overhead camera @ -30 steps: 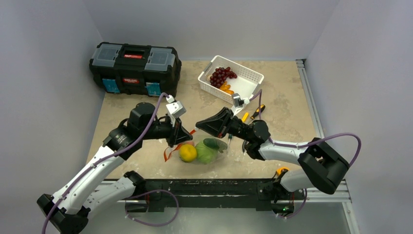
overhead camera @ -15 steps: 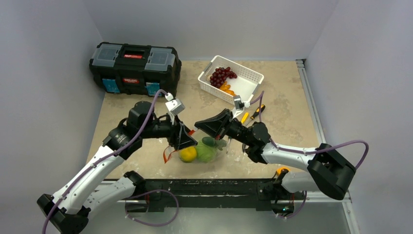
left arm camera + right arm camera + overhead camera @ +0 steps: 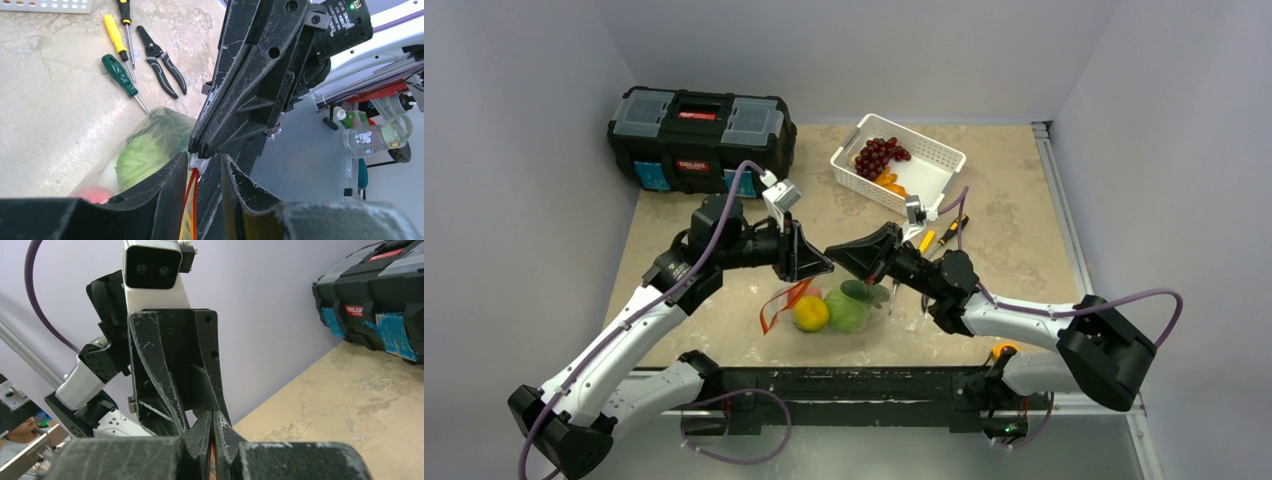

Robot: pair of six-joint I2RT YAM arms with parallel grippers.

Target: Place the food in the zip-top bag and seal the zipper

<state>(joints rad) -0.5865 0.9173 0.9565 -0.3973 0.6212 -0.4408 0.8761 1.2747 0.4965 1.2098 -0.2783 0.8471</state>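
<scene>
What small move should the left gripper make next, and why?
Probably close the left gripper on the zipper. Its jaws stand open with the orange-red strip between them, near the white slider, while the right gripper is shut on the zipper beside it. The cabbage already lies inside the bag, so sealing seems the step left.

The left gripper point(image 3: 821, 266) has been raised a little above the zip-top bag point(image 3: 864, 302), still close to the tips of the right gripper point(image 3: 831, 256); its jaws, shut before, have been parted around the zipper point(image 3: 192, 200); the right gripper's jaws, a little apart before, have been pinched shut on that strip.
</scene>
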